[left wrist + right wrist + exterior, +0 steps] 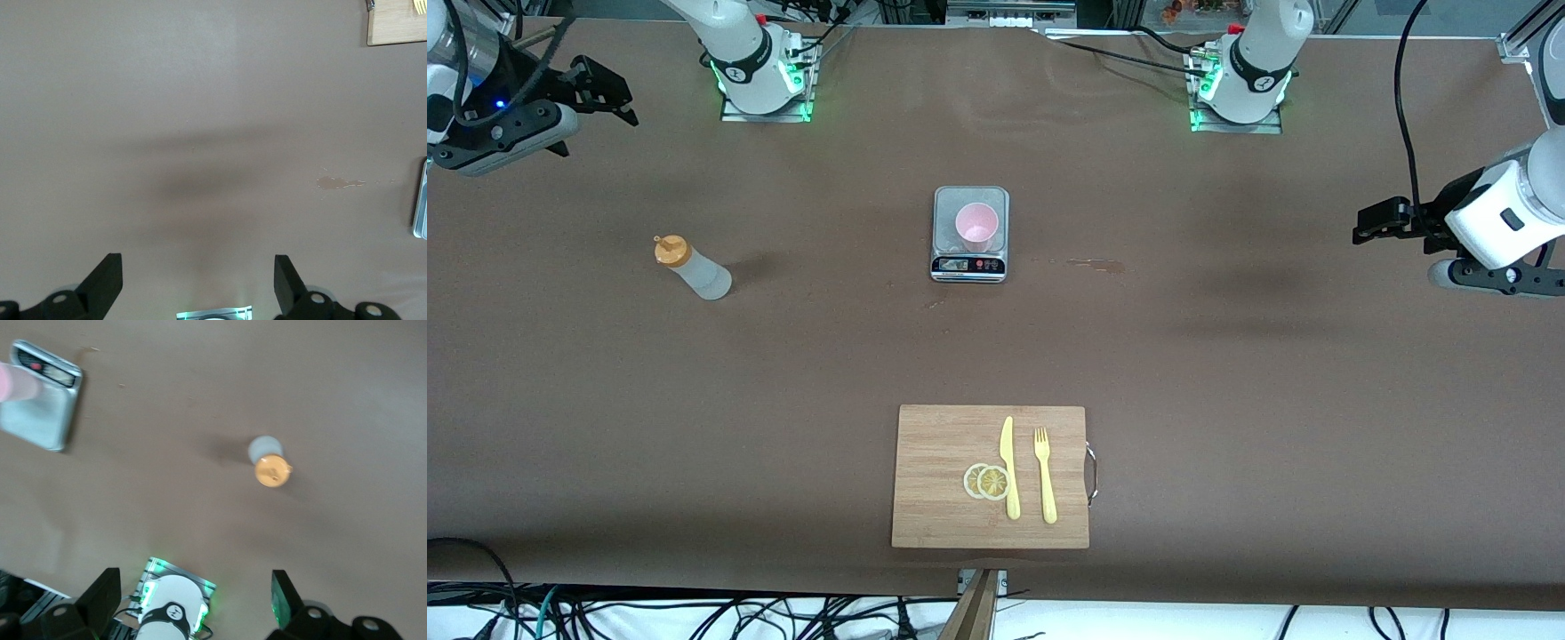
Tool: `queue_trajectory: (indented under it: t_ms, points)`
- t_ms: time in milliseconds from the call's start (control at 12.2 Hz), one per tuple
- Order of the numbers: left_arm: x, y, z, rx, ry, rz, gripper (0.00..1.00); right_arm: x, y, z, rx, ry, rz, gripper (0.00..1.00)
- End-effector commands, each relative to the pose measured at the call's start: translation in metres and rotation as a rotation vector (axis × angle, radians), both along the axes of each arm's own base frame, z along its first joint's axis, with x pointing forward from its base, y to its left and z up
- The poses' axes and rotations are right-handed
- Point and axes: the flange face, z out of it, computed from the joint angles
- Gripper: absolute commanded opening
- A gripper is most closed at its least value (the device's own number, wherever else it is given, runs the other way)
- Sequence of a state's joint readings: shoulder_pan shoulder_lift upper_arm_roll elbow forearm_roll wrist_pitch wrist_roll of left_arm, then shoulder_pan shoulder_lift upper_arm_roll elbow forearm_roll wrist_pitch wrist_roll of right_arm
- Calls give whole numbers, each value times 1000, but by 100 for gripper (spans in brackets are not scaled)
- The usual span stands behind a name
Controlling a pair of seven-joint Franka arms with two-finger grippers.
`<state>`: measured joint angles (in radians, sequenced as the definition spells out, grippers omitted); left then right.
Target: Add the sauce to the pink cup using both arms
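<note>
The sauce (692, 267) is a whitish squeeze bottle with an orange cap, standing upright toward the right arm's end of the table. In the right wrist view the sauce (270, 463) shows from above. The pink cup (976, 227) stands on a small silver scale (947, 209) at mid-table; the right wrist view catches the cup (17, 383) and scale (37, 420) at its edge. My right gripper (618, 98) hangs open and empty above the table's corner, well away from the bottle. My left gripper (1362, 227) is open and empty over bare table at the left arm's end.
A wooden cutting board (943, 480) lies near the front camera with a yellow knife (1009, 467), a yellow fork (1045, 476) and two lemon slices (987, 481). A pale stain (1096, 263) marks the cloth beside the scale. Both arm bases (760, 71) glow green.
</note>
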<state>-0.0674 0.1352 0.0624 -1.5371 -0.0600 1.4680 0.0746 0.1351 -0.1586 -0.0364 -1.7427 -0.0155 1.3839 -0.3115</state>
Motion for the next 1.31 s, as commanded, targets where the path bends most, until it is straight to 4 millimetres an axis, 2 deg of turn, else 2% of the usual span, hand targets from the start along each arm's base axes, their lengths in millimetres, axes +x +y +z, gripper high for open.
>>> queue_trajectory:
  t_ms: [0,409,654,1227]
  points:
    - [5,3,3,20,-3,-18,100,-6,12,14,-76,-56,-12,100]
    - [6,2,2,18,-3,-24,100,-5,10,22,-10,-69,-55,100]
    - [7,2,11,21,-22,-23,100,1,-14,25,57,-93,-154,100]
    - [11,0,5,19,-12,-23,100,2,-16,26,50,-97,-157,100]
